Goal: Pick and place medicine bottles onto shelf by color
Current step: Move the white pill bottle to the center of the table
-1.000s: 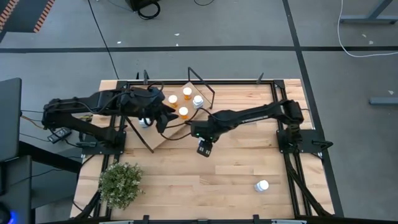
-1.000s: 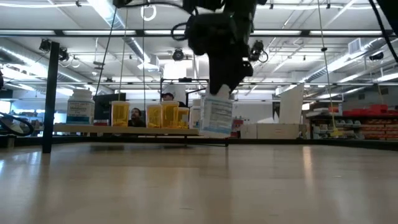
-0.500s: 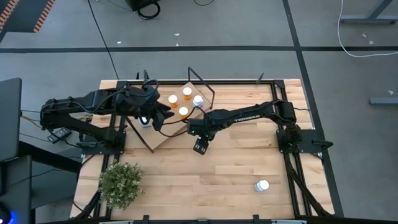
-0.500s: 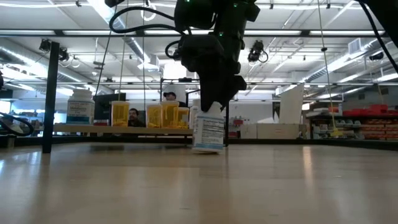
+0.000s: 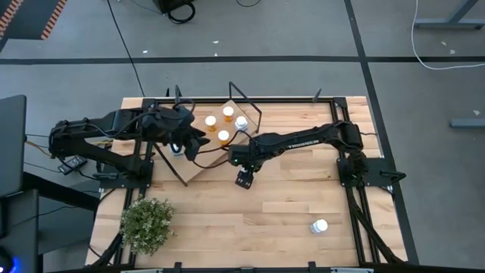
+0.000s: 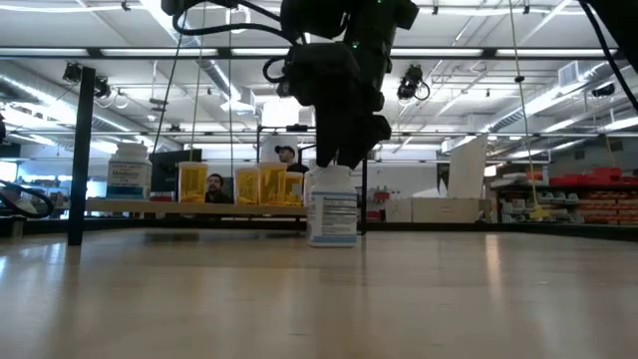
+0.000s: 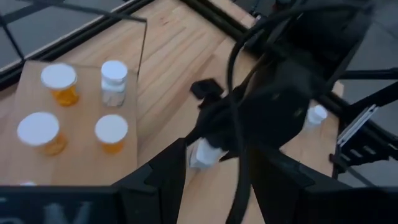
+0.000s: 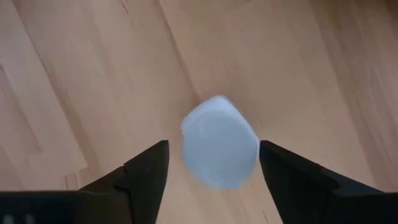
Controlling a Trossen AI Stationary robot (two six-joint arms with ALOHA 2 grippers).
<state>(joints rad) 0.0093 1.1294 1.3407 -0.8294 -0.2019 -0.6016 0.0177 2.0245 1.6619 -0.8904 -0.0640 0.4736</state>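
A white-bodied medicine bottle (image 6: pixel 332 206) stands upright on its base on the table, just right of the shelf (image 5: pixel 198 161). My right gripper (image 8: pixel 214 177) is open right above it, with its fingers on either side of the white cap (image 8: pixel 219 149); I see gaps there. Three orange bottles (image 5: pixel 223 136) and a white one (image 5: pixel 241 122) stand on the shelf board. Another white bottle (image 6: pixel 128 172) stands at the shelf's left end. My left gripper (image 7: pixel 214 186) is open and hovers over the shelf's left part (image 5: pixel 195 142).
One more white bottle (image 5: pixel 319 226) stands on the table toward the near right. A small green plant (image 5: pixel 146 224) sits at the near left corner. Black wire legs (image 5: pixel 244 97) rise at the shelf's far end. Bare wood lies between the shelf and the near edge.
My right gripper has moved toward the table's left and down beside the shelf. The white bottle that hung tilted and clear of the table below its fingers now stands upright on the tabletop.
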